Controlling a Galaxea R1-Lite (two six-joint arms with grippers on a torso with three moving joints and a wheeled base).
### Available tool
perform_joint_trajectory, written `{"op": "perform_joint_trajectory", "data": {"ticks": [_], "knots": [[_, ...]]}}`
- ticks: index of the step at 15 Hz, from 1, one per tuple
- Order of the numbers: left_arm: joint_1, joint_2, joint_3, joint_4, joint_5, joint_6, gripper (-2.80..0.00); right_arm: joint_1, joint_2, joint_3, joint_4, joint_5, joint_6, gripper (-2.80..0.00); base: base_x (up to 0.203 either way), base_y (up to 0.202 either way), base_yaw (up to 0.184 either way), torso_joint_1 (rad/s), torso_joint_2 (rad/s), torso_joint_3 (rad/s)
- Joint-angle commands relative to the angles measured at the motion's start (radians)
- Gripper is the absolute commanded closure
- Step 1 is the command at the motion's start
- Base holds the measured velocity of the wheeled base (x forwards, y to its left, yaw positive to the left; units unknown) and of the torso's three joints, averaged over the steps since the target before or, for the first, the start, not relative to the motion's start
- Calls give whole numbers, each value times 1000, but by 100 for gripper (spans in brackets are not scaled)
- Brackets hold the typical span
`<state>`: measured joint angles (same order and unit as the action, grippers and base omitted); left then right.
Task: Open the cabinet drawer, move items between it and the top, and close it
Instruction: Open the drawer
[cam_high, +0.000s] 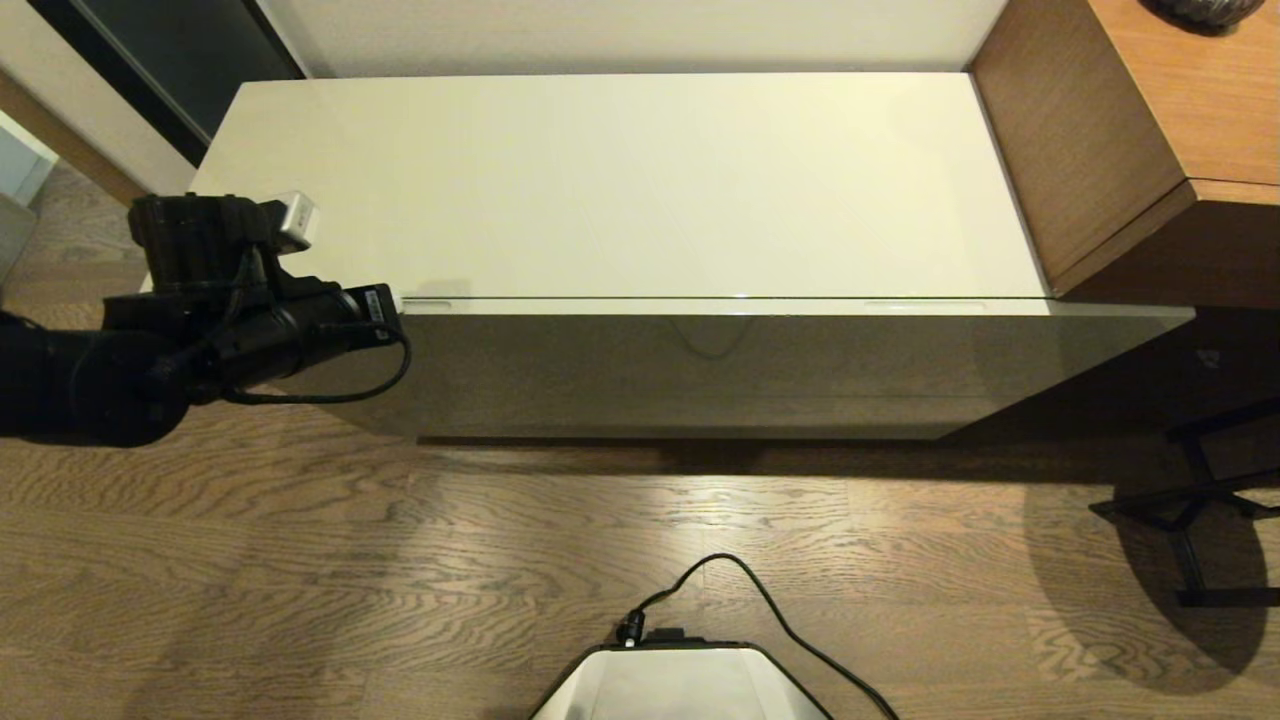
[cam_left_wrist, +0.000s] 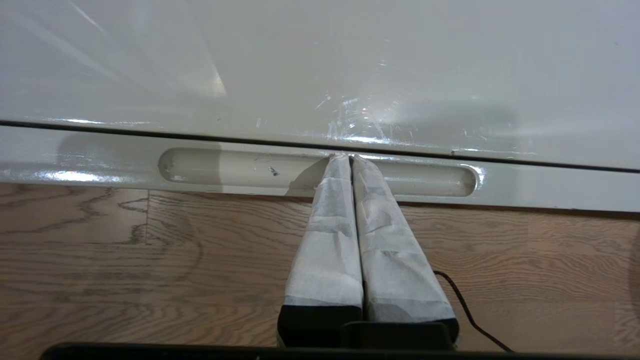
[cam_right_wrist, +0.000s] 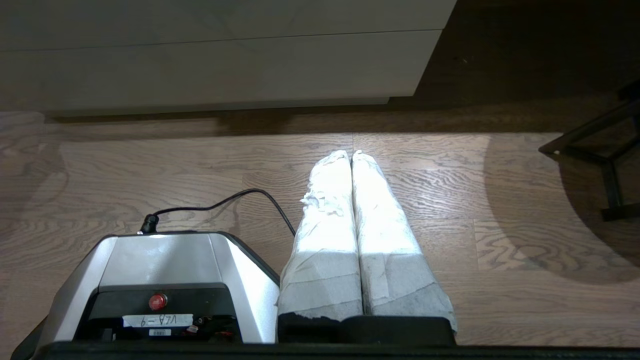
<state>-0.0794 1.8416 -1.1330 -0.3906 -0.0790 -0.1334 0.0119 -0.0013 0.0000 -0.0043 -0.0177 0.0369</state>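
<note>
Left gripper (cam_left_wrist: 350, 159): at the left end of the glossy beige-grey cabinet drawer (cam_high: 700, 370), its white-wrapped fingers (cam_left_wrist: 330, 240) pressed together with nothing between them.
Left oval slot (cam_left_wrist: 240, 170): a long narrow recess in the drawer's front rim; the closed fingertips sit inside it, right of its middle, at the dark seam under the top.
Drawer: looks pushed in, its front rim flush beneath the top's front edge; a second oval slot (cam_high: 905, 306) lies near the drawer's right end.
Glossy cream-white cabinet top (cam_high: 620, 180): directly above the drawer.
Brown wooden furniture (cam_high: 1140, 130): against the drawer's right end.
Right gripper (cam_right_wrist: 351, 156): well clear of the drawer, over the wood-grain floor (cam_right_wrist: 450, 200) beside the robot's grey base (cam_right_wrist: 165, 265), fingers together, holding nothing.
</note>
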Motion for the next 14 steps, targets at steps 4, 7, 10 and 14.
{"op": "perform_joint_trajectory", "data": {"ticks": [4,7,10,14], "knots": [[-3,72,30,74,-17,-2,0,0,-17,2,0,-1,0,0,0,0,0,0,0,0],[-10,77,33,153,-21,-4,0,0,-17,2,0,-1,0,0,0,0,0,0,0,0],[-16,76,33,256,-38,-7,0,0,-17,2,0,0,0,0,0,0,0,0,0,0],[-11,69,42,451,-120,-22,0,0,-17,2,0,1,0,0,0,0,0,0,0,0]]}}
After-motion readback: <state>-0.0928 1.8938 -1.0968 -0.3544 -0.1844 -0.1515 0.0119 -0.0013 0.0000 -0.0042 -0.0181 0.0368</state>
